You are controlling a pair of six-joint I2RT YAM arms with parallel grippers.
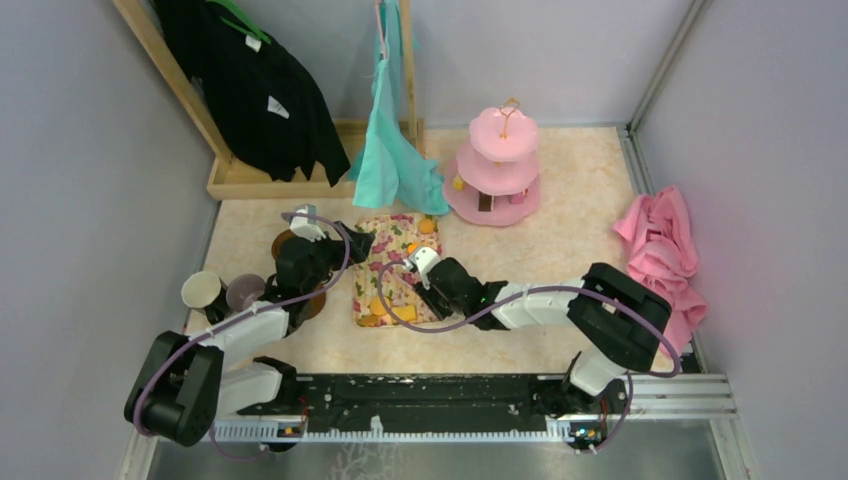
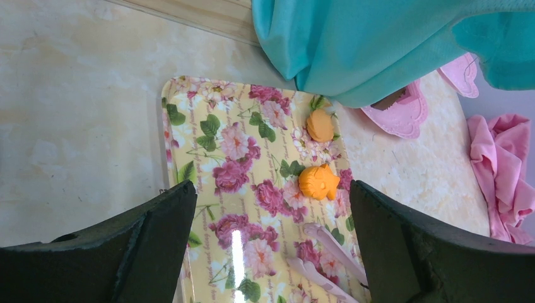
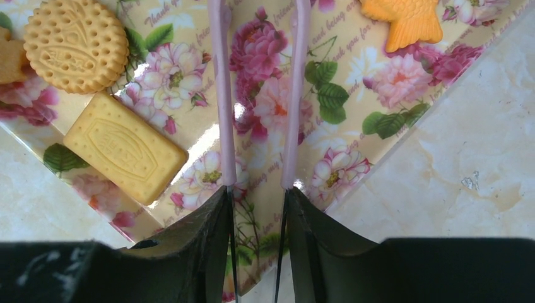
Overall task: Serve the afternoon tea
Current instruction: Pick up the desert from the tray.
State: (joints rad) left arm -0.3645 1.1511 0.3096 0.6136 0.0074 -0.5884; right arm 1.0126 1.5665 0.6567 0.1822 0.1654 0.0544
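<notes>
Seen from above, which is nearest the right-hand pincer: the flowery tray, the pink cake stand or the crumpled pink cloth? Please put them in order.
1. Tray: directly under the right pincer, which grips tongs over it.
2. Stand: farther back on the table, a little to the right.
3. Cloth: farthest, at the table's right edge by the wall.

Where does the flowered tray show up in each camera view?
Top view: tray at centre, front-left of the pink stand.
Left wrist: centre, running to the bottom edge.
Right wrist: across the top and centre, under the pink tongs.
Shared landmark: orange fish snack on it, both wrist views.
</notes>
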